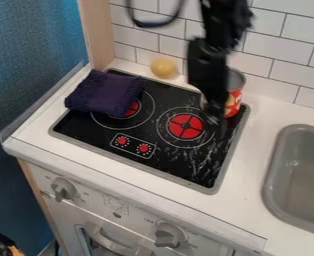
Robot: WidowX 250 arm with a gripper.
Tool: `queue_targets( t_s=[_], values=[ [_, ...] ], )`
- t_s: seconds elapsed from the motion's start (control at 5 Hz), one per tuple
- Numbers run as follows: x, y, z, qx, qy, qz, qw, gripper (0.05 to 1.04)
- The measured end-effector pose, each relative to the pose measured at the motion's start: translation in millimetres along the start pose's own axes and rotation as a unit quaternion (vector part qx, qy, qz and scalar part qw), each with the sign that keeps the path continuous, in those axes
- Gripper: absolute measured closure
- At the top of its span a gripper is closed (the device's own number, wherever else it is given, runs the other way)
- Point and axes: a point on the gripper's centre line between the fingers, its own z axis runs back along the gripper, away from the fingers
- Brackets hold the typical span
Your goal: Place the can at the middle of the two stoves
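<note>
The gripper (pixel 216 112) hangs down over the back right of the black stovetop (pixel 206 170), in front of the can. Partly hidden behind it, the red can (pixel 234 96) with a silvery top stands upright at the cooktop's back right corner. Two stoves show as red burners: the right burner (pixel 185 126) lies just left of the gripper, and the left burner (pixel 131 108) is partly covered by a dark purple cloth. Whether the gripper touches the can, I cannot tell.
The folded purple cloth (pixel 105 92) lies over the cooktop's left back part. A yellow lemon-like object (pixel 164 68) sits behind the cooktop near the tiled wall (pixel 266 60). A grey sink (pixel 274 175) is set into the counter at the right.
</note>
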Motion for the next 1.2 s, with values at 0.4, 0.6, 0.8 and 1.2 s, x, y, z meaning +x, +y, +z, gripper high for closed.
queue_targets(
  t_s=[0.4, 0.6, 0.8, 1.2],
  values=[
    [-47, -14, -21, 0.006, 0.009, -0.033, 0.9994, 0.083],
    [-56, -26, -29, 0.012, 0.004, -0.020, 0.9997, 0.083],
    [-61, -48, -38, 0.010, -0.006, 0.005, 0.9999, 0.084],
    [-43, -91, -37, -0.005, -0.017, 0.082, 0.9965, 0.084]
  ],
)
